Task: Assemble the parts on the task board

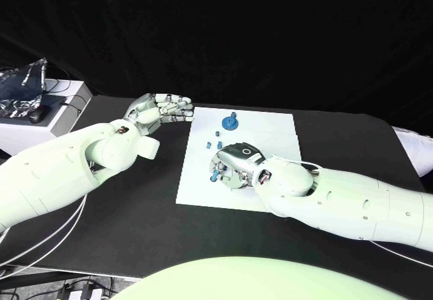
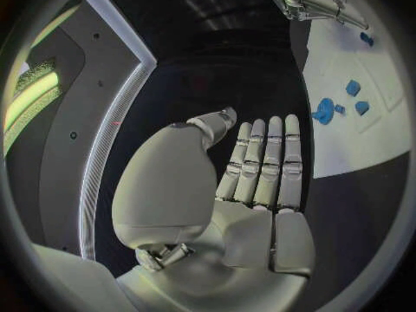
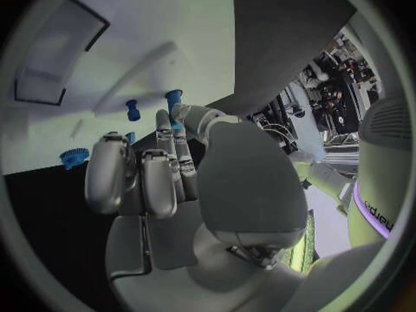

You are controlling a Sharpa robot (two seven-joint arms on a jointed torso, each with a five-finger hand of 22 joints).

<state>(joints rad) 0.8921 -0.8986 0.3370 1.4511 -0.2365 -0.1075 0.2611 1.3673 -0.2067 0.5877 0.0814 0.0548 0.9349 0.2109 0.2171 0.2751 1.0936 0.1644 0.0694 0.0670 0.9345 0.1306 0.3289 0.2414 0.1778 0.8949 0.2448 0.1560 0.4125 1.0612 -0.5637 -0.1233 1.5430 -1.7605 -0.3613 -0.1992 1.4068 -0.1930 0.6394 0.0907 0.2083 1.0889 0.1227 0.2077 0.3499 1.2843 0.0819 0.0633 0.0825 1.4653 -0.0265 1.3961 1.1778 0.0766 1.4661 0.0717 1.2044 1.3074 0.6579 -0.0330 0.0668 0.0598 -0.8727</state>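
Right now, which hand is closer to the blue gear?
Left. The left hand sits just off the board beside the gear; the right hand is lower down the board.

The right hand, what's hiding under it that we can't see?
- Head view: the right hand covers part of the task board; whether it grips the blue part at its fingers is hidden.
- Head view: the small parts are tiny, but their short, blocky shapes show.
- Right wrist view: fingers hide the part's base.

Black table (image 1: 135,212), white box (image 1: 50,115) at its far left corner — crinkled silver bag (image 1: 22,84) on top
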